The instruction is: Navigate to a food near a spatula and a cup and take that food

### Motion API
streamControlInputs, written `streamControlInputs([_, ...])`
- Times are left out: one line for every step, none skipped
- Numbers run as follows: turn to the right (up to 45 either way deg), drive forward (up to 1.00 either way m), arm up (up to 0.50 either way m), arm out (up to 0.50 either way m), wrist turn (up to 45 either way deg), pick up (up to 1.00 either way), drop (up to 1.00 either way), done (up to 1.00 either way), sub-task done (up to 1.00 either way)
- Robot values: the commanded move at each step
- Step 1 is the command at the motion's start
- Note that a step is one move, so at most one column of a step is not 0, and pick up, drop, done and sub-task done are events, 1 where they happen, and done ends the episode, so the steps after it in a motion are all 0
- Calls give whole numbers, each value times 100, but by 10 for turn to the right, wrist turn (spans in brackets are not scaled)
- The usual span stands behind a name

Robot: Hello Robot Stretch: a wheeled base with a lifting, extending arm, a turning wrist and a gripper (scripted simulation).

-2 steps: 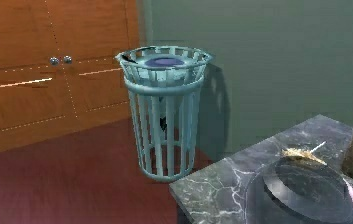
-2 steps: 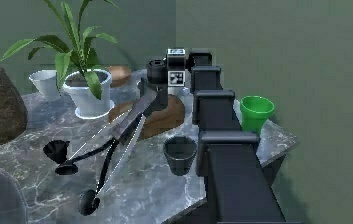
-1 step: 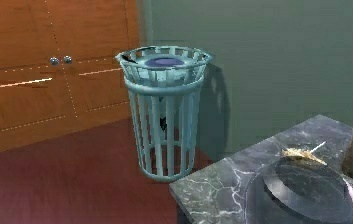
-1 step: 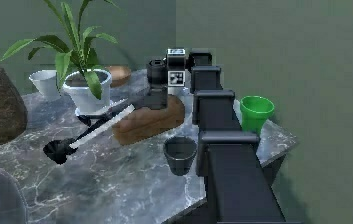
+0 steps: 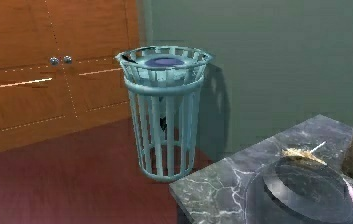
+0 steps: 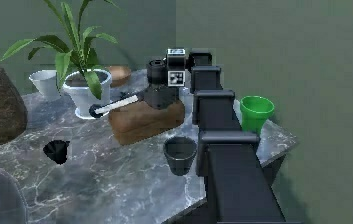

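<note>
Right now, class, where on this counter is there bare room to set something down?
Barest: the marble counter's near stretch between the small black object and the dark cup, before the brown loaf. Crowded: the back, where plant pot, white cup and loaf bunch.

3 cups: white cup [image 6: 44, 82] far left of the fingers [image 6: 132, 100], green cup [image 6: 255, 110] right of them, dark cup [image 6: 180, 154] nearer. 1 potted plant [image 6: 82, 98] left. 1 brown loaf [image 6: 144, 122] at them. 1 slatted bin [image 5: 149, 88].
</note>
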Motion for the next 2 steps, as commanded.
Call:
streamControlInputs([0, 0, -8, 0, 0, 0, 0, 0, 0])
streamControlInputs([0, 0, 0, 0, 0, 100, 0, 0, 0])
